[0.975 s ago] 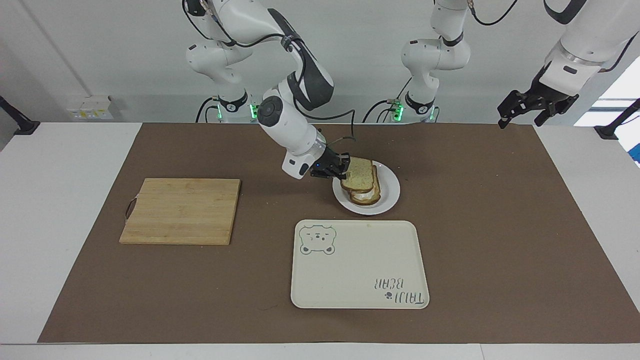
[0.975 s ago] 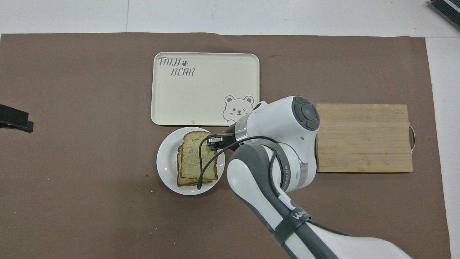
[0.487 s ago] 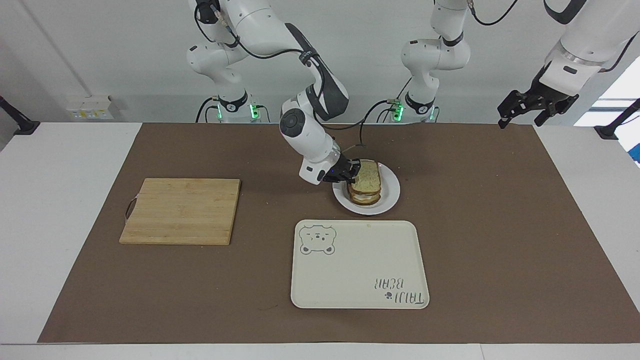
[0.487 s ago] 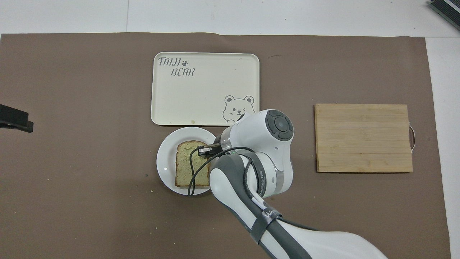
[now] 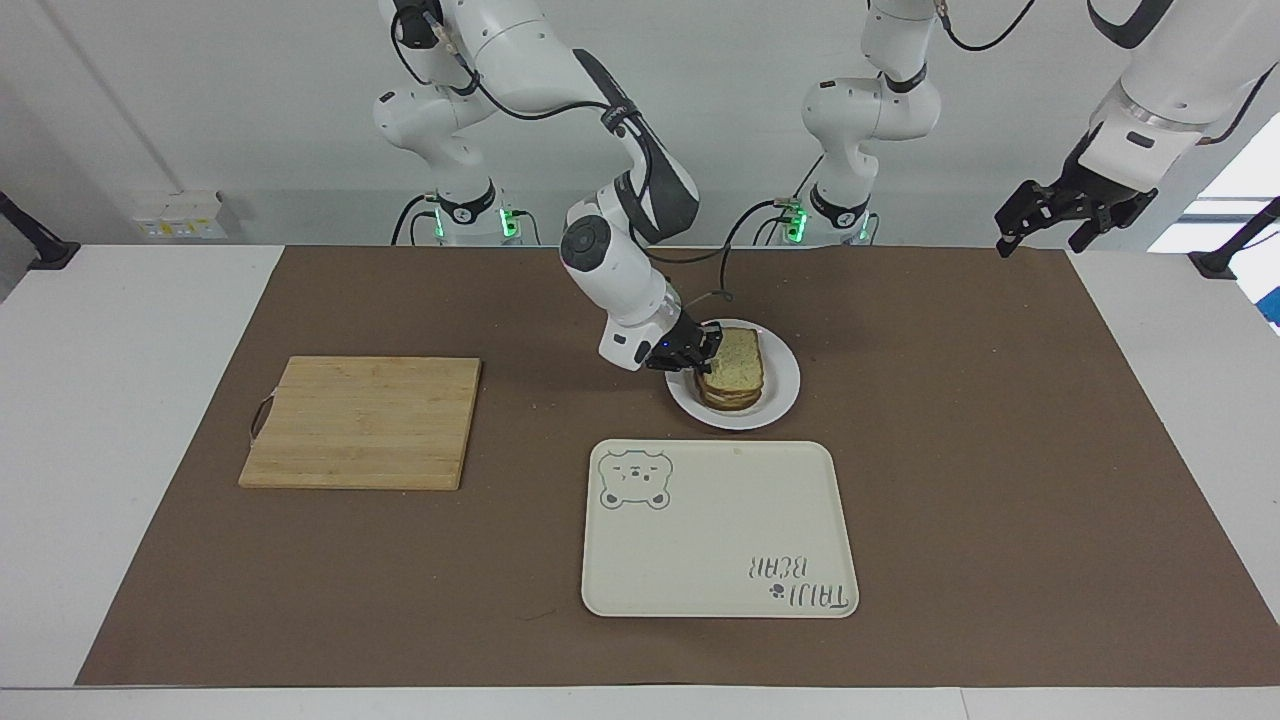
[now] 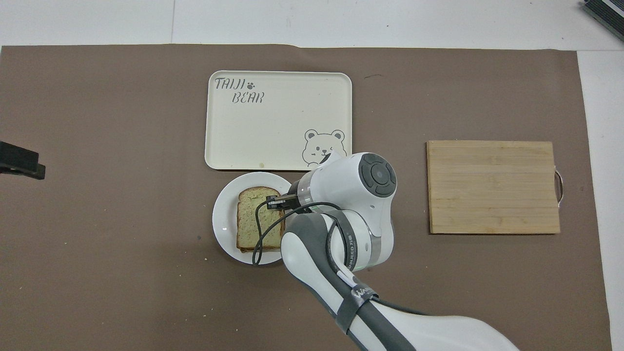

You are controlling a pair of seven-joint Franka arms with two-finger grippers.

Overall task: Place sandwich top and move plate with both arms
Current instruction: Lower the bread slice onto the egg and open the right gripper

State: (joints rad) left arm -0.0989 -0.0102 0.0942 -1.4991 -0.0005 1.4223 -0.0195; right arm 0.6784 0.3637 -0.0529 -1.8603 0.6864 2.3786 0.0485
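Note:
The sandwich top [image 5: 740, 362] [image 6: 253, 217], a pale speckled slice with a brown crust, lies squarely on a lower slice [image 5: 728, 400] on the small white plate [image 5: 785, 388] [image 6: 222, 219]. My right gripper [image 5: 702, 350] [image 6: 274, 202] is low at the slice's edge toward the right arm's end, shut on the sandwich top. What lies between the slices is hidden. My left gripper [image 5: 1068, 215] [image 6: 19, 163] waits open, raised over the mat's edge at the left arm's end, holding nothing.
A cream tray with a bear drawing [image 5: 720, 530] [image 6: 278, 122] lies just farther from the robots than the plate. A wooden cutting board [image 5: 365, 420] [image 6: 492, 187] sits toward the right arm's end. A brown mat [image 5: 1000, 450] covers the table.
The right gripper carried the top slice down and across until it sat squarely over the lower slice, which now barely shows. The left arm has not moved.

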